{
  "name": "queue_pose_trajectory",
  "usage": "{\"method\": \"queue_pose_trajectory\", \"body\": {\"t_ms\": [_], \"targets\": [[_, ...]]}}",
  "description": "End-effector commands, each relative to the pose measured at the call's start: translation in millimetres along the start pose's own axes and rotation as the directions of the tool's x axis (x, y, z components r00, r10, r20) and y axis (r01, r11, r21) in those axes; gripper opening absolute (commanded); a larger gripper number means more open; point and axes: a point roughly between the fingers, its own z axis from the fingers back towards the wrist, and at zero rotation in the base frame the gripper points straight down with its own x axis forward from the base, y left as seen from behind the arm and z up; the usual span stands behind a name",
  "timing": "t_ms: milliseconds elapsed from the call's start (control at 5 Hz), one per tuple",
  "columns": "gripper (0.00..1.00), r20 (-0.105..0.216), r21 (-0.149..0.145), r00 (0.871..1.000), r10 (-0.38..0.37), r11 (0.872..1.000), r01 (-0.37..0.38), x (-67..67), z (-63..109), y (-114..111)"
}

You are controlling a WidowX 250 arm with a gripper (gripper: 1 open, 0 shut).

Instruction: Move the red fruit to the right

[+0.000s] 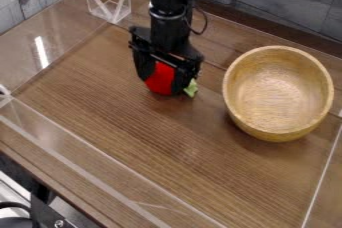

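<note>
The red fruit [162, 78] is a small round bright red toy with a green leafy stem [191, 88], lying on the wooden table near the middle. My gripper [166, 75] hangs straight down over it, open, with one black finger on each side of the fruit. The fingers [140, 67] stand around the fruit without squeezing it. Part of the fruit is hidden behind the gripper.
A light wooden bowl [279, 92] stands to the right of the fruit. Clear low plastic walls [40, 132] edge the table. A clear stand [107, 5] sits at the back left.
</note>
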Motion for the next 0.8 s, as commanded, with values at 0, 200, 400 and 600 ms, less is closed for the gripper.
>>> {"method": "queue_pose_trajectory", "body": {"t_ms": [0, 200, 400, 600], "targets": [[1.0, 0.063, 0.019, 0.998, 0.017, 1.0, -0.018, 8.1, 4.7, 4.4], [1.0, 0.076, 0.028, 0.997, 0.019, 0.999, -0.021, 10.5, -0.4, 3.8], [1.0, 0.089, 0.033, 0.996, 0.021, 0.999, -0.024, 12.0, -3.3, 2.2], [1.0, 0.097, 0.033, 0.995, 0.023, 0.999, -0.027, 13.3, -5.2, 0.3]]}}
